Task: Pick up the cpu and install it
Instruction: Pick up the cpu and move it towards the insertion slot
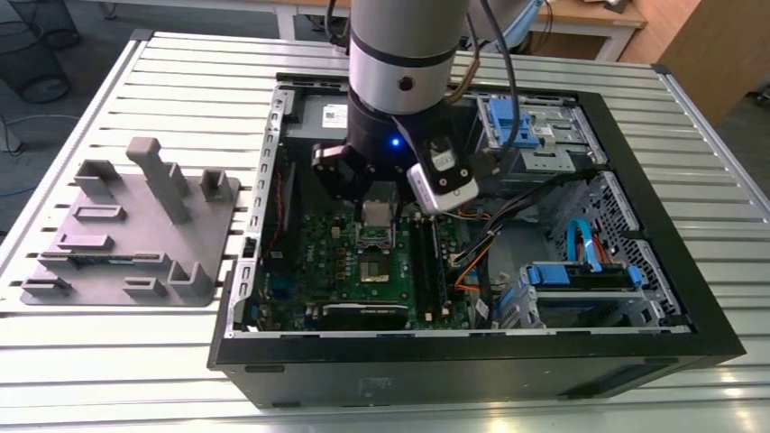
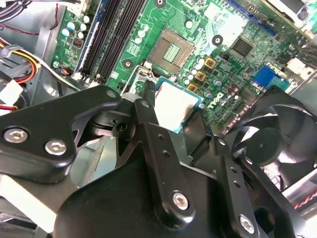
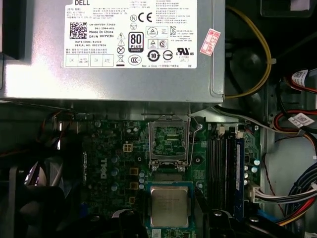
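Note:
The cpu [image 3: 170,205], a small square chip with a pale silvery top, sits between my gripper's black fingers [image 3: 130,220]. My gripper [image 3: 170,219] is shut on the cpu and holds it a little above the green motherboard [image 3: 111,163]. The metal-framed socket [image 3: 169,141] stands open, just beyond the chip. In the second wrist view the cpu [image 2: 176,105] hangs in my gripper [image 2: 178,123], short of the socket [image 2: 171,49]. In the exterior view my gripper [image 1: 378,216] is inside the open computer case [image 1: 673,298], with the cpu [image 1: 378,213] over the motherboard [image 1: 343,280].
A grey holder tray [image 1: 132,234] with upright blocks lies at the exterior view's left of the case. Inside the case are the power supply [image 3: 114,49], memory slots [image 3: 223,163], a black fan [image 2: 272,144], coloured cables [image 3: 292,193] and a blue drive cage [image 1: 583,275].

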### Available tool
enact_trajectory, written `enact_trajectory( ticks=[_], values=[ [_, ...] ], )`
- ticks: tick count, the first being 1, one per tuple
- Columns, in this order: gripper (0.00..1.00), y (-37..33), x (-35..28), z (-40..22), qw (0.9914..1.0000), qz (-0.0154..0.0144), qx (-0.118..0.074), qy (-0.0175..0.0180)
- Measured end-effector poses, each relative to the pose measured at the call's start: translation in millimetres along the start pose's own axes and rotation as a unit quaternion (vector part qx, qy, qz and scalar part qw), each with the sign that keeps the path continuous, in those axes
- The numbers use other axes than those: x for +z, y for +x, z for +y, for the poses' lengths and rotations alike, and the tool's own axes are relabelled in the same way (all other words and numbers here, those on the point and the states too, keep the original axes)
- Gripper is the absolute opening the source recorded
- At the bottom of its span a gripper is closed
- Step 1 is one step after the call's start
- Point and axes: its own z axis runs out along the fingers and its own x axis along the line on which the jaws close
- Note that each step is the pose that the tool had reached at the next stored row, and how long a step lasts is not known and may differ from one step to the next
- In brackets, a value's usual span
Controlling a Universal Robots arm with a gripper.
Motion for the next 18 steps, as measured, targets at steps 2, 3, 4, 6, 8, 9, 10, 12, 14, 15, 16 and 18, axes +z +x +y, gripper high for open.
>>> enact_trajectory(
  ticks=[2, 3, 4, 6, 8, 9, 10, 12, 14, 15, 16, 18],
  values=[
    [0.47, 0.0, 1.0, 0.0, 1.00000, 0.0000, 0.000, 0.0013],
    [0.47, 0.0, 1.6, 0.0, 1.00000, 0.0000, 0.000, 0.0022],
    [0.47, 0.0, 2.2, 0.0, 1.00000, 0.0000, 0.000, 0.0031],
    [0.47, 0.0, 3.7, -0.1, 0.99999, 0.0000, 0.000, 0.0053],
    [0.47, -0.1, 5.6, -0.1, 0.99997, -0.0001, 0.000, 0.0075],
    [0.47, -0.1, 6.6, -0.2, 0.99996, -0.0001, 0.000, 0.0085],
    [0.47, -0.1, 7.6, -0.2, 0.99995, -0.0001, 0.000, 0.0098],
    [0.47, -0.1, 9.4, -0.2, 0.99993, -0.0001, 0.000, 0.0122],
    [0.47, -0.1, 11.3, -0.3, 0.99990, -0.0001, 0.000, 0.0141],
    [0.47, -0.2, 12.4, -0.3, 0.99989, -0.0001, 0.000, 0.0150],
    [0.47, -0.2, 13.6, -0.3, 0.99988, -0.0001, 0.000, 0.0158],
    [0.47, -0.2, 15.6, -0.4, 0.99985, -0.0001, 0.000, 0.0175]
  ],
)
